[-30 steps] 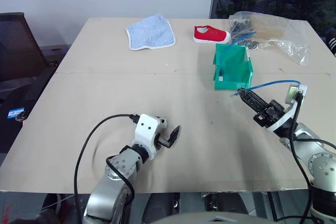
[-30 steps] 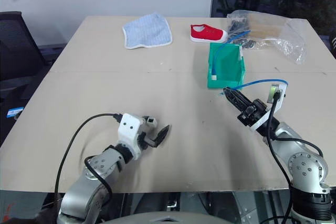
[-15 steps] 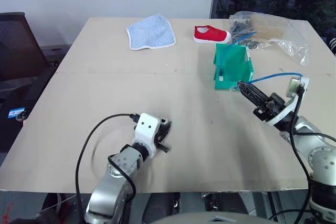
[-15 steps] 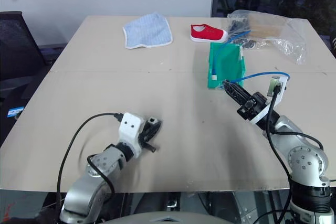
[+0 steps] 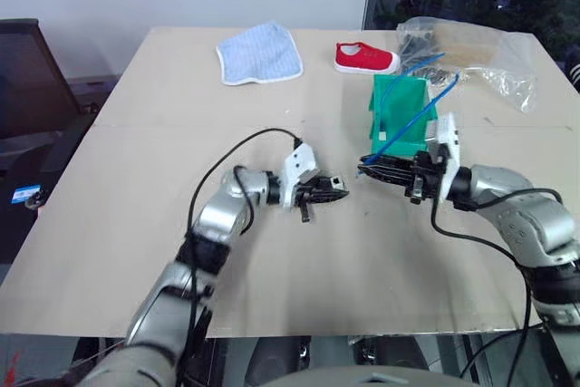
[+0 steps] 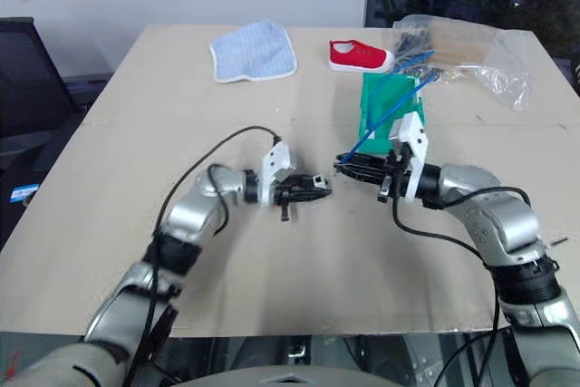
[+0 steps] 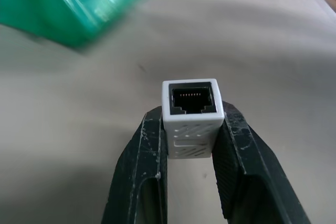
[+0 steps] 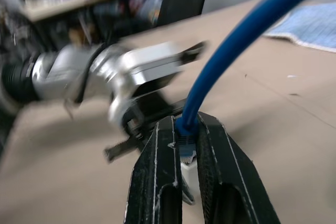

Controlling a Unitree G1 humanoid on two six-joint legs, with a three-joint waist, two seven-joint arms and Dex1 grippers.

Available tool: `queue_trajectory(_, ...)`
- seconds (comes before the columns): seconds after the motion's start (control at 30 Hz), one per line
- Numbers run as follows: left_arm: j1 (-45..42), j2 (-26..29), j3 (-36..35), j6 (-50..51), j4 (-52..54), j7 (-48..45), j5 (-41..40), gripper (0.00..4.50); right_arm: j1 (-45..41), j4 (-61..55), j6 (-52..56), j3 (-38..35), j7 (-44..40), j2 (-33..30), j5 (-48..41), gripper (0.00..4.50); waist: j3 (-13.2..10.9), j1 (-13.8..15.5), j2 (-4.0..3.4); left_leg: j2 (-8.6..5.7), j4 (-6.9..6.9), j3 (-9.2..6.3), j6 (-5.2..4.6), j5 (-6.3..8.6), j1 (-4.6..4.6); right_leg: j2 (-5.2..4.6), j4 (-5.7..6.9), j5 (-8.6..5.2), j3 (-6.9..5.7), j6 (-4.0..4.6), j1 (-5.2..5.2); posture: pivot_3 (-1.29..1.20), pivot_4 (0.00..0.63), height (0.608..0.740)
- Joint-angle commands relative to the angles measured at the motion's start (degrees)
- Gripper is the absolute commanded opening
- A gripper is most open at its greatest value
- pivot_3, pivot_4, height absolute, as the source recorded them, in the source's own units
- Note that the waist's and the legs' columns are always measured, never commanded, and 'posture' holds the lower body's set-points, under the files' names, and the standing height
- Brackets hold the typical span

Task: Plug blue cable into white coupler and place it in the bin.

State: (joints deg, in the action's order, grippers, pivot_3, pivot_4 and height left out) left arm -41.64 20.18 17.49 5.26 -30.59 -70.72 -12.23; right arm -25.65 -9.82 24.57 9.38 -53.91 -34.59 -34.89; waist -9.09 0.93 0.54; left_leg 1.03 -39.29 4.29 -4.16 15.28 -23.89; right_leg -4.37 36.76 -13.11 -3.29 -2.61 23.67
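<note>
The bin (image 7: 79, 3) is blurred and cut off by the edge, and the left hand (image 8: 131, 87) is smeared.

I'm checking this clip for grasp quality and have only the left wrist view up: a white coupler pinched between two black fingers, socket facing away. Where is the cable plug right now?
Observer: The right end effector holds the blue cable by its plug end, tip facing the left end effector across a small gap.
Operator: So it isn't inserted yet?
Observer: No. The white coupler has an empty socket, and the head views show the two tips apart above the table.
Operator: Where does the rest of the cable run?
Observer: It arcs up and back over the green bin, which stands just behind the right end effector.
</note>
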Motion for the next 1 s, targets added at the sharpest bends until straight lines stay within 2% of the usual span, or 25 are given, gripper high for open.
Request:
queue_trajectory(0.03, -4.9, -2.3, 1.4, -8.6, -9.9, -6.2, 2.8, 0.57, -1.3, 2.0, -4.6, 0.3, -2.8, 0.8, 4.0, 0.00, 0.0, -0.2, 0.00, 0.01, 0.00, 0.01, 0.00, 0.00, 0.00, 0.00, -0.01, 0.00, 0.02, 0.00, 0.00, 0.00, 0.150, 0.740)
queue_trajectory(0.2, -11.5, -6.1, 2.4, -17.8, -23.5, -9.0, 7.9, 0.57, -2.2, 5.4, -8.5, 2.3, -4.5, 2.0, 10.1, 0.00, 0.0, -0.2, 0.05, 0.10, 0.00, 0.03, 0.02, -0.01, -0.02, -0.06, -0.02, -0.02, 0.03, -0.07, 0.01, 0.00, 0.150, 0.740)
queue_trajectory(0.37, -14.5, -8.0, 1.7, -22.7, -30.2, -9.0, 10.7, 0.57, -2.4, 8.4, -9.7, 2.7, -5.1, 3.3, 13.5, 0.00, 0.0, -0.1, 0.06, 0.15, -0.03, 0.00, -0.04, 0.03, -0.01, -0.08, 0.05, -0.01, 0.01, -0.07, 0.01, 0.00, 0.150, 0.740)
queue_trajectory(1.0, -15.5, -8.7, -0.3, -26.8, -33.9, -9.9, 14.7, 0.57, -3.4, 14.7, -13.3, 3.5, -10.1, 3.0, 18.8, 0.00, 0.0, -0.2, 0.05, 0.15, -0.13, -0.01, -0.19, 0.11, 0.08, -0.14, 0.14, 0.05, 0.01, -0.14, -0.08, 0.00, 0.150, 0.740)
